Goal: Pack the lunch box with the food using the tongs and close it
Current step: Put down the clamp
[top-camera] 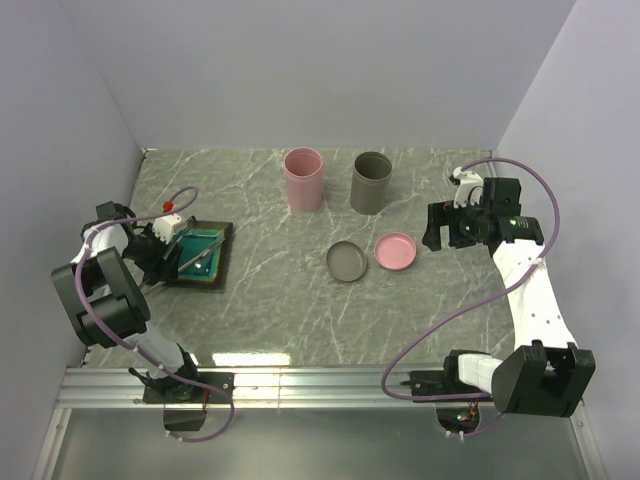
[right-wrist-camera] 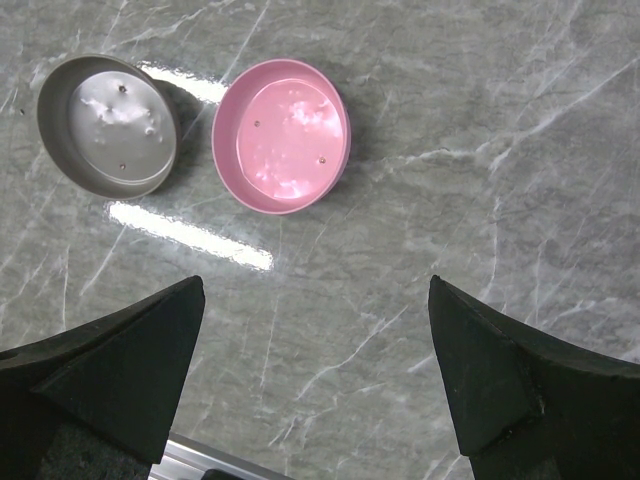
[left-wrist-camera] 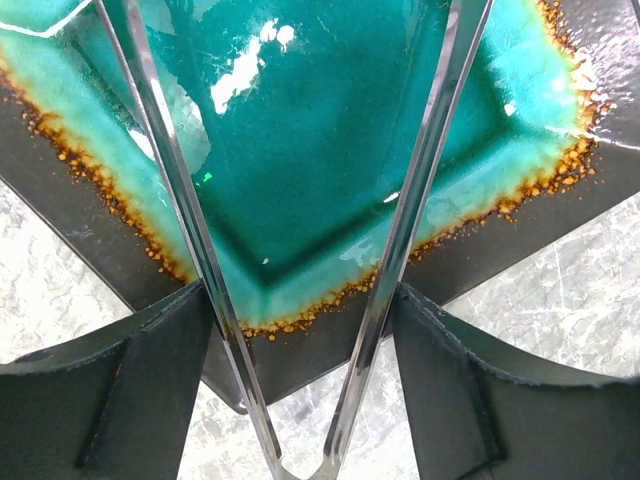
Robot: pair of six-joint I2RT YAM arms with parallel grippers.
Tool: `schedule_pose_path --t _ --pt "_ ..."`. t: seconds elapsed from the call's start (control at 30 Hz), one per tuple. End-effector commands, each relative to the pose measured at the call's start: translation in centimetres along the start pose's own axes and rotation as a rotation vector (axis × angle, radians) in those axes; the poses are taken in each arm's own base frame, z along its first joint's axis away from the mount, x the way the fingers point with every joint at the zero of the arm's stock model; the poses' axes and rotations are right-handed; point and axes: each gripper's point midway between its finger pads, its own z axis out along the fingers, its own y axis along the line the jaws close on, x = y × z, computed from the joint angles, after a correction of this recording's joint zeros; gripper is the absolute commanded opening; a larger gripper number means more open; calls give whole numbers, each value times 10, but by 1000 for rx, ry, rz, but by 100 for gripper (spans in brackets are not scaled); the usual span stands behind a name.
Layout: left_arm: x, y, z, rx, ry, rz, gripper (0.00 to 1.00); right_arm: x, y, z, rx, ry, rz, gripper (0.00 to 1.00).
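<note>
Desk (top-camera: 280, 300): teal tray (top-camera: 222, 250) at the left edge. Left hand (left-wrist-camera: 300, 300) grips the tongs (left-wrist-camera: 410, 200) by both arms, which are spread, long axis running out over the tray toward desk centre. Right hand (right-wrist-camera: 315, 290) gapes empty near the right edge. Pink cup (top-camera: 303, 180) and grey cup (top-camera: 371, 182) stand lidless at the far edge. Grey lid (right-wrist-camera: 108, 125) and pink lid (right-wrist-camera: 281, 135) lie mid-desk. No food visible.

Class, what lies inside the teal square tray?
Only the two arms of the tongs cross above the teal tray; nothing lies on its visible floor. Parts of its rim sit behind fingers of the left gripper.
</note>
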Motion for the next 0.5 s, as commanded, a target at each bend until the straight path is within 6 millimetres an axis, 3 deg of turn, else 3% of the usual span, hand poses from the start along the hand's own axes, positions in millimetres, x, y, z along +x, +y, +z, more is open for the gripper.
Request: schedule_pose_path --t 0.0,0.47 --pt "-7 2 -7 -8 -12 2 76 -5 -1 -8 14 -32 -12 100" --pt "-22 -1 -29 -22 -45 4 90 4 2 -10 5 -2 -46 100"
